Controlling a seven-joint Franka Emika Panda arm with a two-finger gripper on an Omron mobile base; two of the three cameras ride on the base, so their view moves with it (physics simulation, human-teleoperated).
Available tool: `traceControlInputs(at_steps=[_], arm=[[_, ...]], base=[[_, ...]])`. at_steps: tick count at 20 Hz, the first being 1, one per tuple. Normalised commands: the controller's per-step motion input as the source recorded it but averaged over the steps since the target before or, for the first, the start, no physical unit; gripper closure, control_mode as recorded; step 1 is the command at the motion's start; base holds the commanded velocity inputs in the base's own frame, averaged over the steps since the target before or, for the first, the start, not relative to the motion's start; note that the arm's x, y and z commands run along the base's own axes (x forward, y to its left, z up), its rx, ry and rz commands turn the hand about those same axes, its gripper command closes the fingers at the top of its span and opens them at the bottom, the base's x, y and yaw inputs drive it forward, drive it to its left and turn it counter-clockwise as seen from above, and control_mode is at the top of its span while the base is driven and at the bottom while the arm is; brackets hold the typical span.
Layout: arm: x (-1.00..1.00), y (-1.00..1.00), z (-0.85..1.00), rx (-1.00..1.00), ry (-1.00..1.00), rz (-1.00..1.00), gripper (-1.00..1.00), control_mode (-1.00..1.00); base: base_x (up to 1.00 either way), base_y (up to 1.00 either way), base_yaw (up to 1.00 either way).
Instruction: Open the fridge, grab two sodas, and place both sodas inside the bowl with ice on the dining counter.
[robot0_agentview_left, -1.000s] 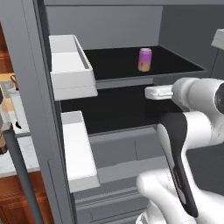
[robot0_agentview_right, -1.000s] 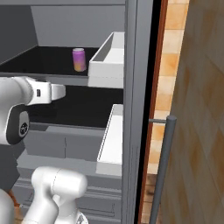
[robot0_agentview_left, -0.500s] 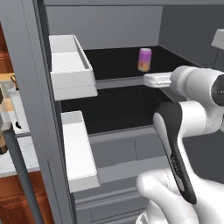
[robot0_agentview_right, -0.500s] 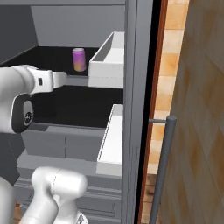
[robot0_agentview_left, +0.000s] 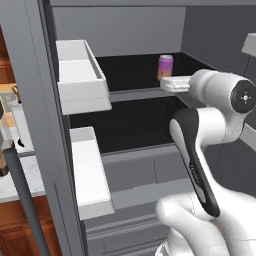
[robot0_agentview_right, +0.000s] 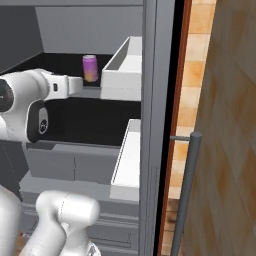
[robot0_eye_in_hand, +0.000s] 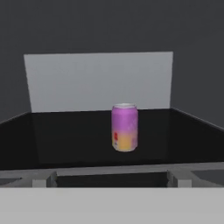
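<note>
While the tall matte-grey fridge (robot0_agentview_left: 30, 100) stands with its doors swung open, one small pink-purple drink can with an orange-yellow band (robot0_eye_in_hand: 124, 127) is seen upright on the black upper shelf (robot0_eye_in_hand: 65, 135), roughly midway across it and set back from the front edge. From the base cameras the same can (robot0_agentview_left: 165, 66) (robot0_agentview_right: 90, 68) appears just beyond the white arm's hand. The two-finger gripper (robot0_agentview_left: 172, 83) (robot0_agentview_right: 75, 86) is held level at the shelf's front lip, pointed at the can but apart from it; its fingertips are hard to make out, though the jaws appear spread wide with nothing between them. White door bins (robot0_agentview_left: 80, 75) (robot0_agentview_right: 122, 70) are mounted on both open doors, at shelf height and below. A vertical grey bar handle (robot0_agentview_right: 184, 190) is visible on the right door's outer face.
</note>
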Motion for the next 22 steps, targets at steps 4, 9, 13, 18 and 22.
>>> traceControlInputs(at_steps=[4, 9, 13, 18, 22], arm=[[0.38, -0.07, 0.00, 0.04, -0.01, 0.00, -1.00, -1.00], [0.41, -0.19, 0.01, 0.03, -0.01, 0.00, -1.00, -1.00], [0.53, -0.13, 0.04, 0.02, 0.01, 0.00, -1.00, -1.00], [0.48, -0.02, 0.00, 0.00, 0.00, 0.00, -1.00, -1.00], [0.38, 0.00, 0.00, 0.00, 0.00, 0.00, -1.00, -1.00]], base=[[0.00, 0.00, 0.00], [0.00, 0.00, 0.00], [0.00, 0.00, 0.00], [0.00, 0.00, 0.00], [0.00, 0.00, 0.00]])
